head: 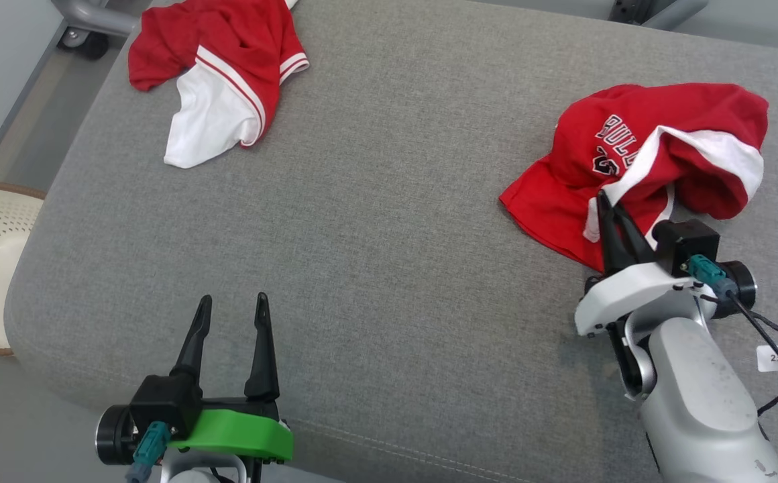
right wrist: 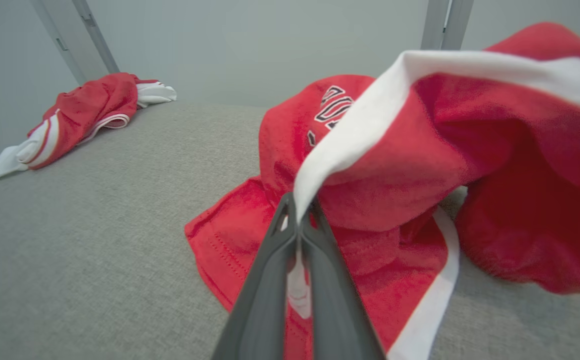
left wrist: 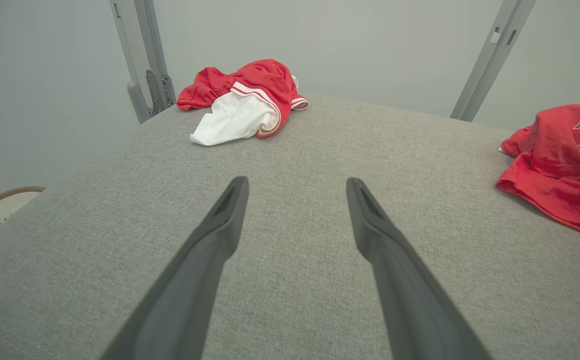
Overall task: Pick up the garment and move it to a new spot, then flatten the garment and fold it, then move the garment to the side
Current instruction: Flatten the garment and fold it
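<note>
The right gripper (head: 607, 202) pinches the white trim of the red jersey (head: 697, 114), heaped at the pad's (head: 389, 235) right edge. So thin a hold could slip when lifted. The left gripper (head: 233, 300) stands spread and empty at the pad's near edge. There are two red garments, the other shirt (head: 228, 40) at its far-left corner, and two grippers.

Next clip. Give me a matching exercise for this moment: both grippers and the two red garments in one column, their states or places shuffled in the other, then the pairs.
1. left gripper
2. right gripper
3. lettered red jersey
4. red and white garment

A. crumpled at the far left corner of the grey cushion, untouched
B. open, at the near left
C. shut on white trim
D. bunched on the right, pinched at its edge

Pairs: 1-B, 2-C, 3-D, 4-A
</note>
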Motion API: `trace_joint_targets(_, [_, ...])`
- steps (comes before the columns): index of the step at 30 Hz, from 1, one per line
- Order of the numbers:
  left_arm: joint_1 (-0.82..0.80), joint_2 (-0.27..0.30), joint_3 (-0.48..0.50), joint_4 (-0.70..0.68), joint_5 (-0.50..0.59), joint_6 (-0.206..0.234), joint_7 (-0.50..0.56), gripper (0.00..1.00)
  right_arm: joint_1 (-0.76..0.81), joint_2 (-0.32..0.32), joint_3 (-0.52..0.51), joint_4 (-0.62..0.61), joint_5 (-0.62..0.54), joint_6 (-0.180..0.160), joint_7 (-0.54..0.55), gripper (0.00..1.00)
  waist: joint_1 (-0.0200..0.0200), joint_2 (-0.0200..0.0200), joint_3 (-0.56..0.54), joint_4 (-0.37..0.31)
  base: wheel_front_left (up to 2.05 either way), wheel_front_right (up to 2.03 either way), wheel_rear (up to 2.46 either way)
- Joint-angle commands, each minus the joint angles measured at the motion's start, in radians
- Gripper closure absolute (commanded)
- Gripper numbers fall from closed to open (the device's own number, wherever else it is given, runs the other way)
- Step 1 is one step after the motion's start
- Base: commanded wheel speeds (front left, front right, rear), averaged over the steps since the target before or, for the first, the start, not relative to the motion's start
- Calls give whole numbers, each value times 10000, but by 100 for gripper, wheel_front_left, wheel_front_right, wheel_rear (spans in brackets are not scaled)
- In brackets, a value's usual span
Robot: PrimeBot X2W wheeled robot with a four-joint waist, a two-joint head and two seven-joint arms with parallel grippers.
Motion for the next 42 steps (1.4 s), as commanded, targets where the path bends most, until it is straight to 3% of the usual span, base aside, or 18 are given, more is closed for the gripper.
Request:
trace_joint_targets(1, [-62,11,10,24,29,-17,-8,0,319,-21,532,-548,406,-9,-29,100,0,0,-208,-225,0,0,0])
trace_joint_targets(9, [-15,12,-34,114,71,-17,-7,0,1131,-25,2868,-2640,1442,-9,-29,100,0,0,-545,-461,0,0,0])
trace_joint_targets(13, [62,12,-5,160,98,-55,-8,0,1249,-30,4008,-3101,1649,-9,-29,100,0,0,-757,-433,0,0,0])
trace_joint_targets(20, [127,12,50,110,83,-33,-8,0,1154,-30,5630,-2528,2331,-9,-29,100,0,0,-967,-135,0,0,0])
trace_joint_targets(24, [177,12,133,122,64,-84,-7,0,867,-33,6133,-1516,2476,-9,21,100,0,0,-963,15,0,0,0])
trace_joint_targets(25, [166,11,144,122,50,-94,-8,0,808,-30,6205,-1266,2512,-9,12,93,0,0,-952,41,0,0,0])
trace_joint_targets(26, [156,11,139,119,34,-80,-8,0,748,-28,6248,-1060,2555,-9,2,67,0,0,-946,59,0,0,0])
trace_joint_targets(27, [155,11,138,117,16,-53,-8,0,701,-28,6332,-869,2627,-9,-6,13,0,0,-939,69,0,0,0])
trace_joint_targets(28, [156,10,142,112,7,-26,-8,0,646,-24,6438,-735,2704,-9,-10,0,0,0,-930,67,0,0,0])
trace_joint_targets(35, [175,10,237,94,-73,74,-8,0,393,-28,6500,-556,2982,-10,-25,0,0,0,-926,-350,0,0,0])
trace_joint_targets(42, [223,12,288,31,-38,95,-8,0,1387,-25,4138,-2230,1944,-9,-24,0,0,0,-962,-917,0,0,0])
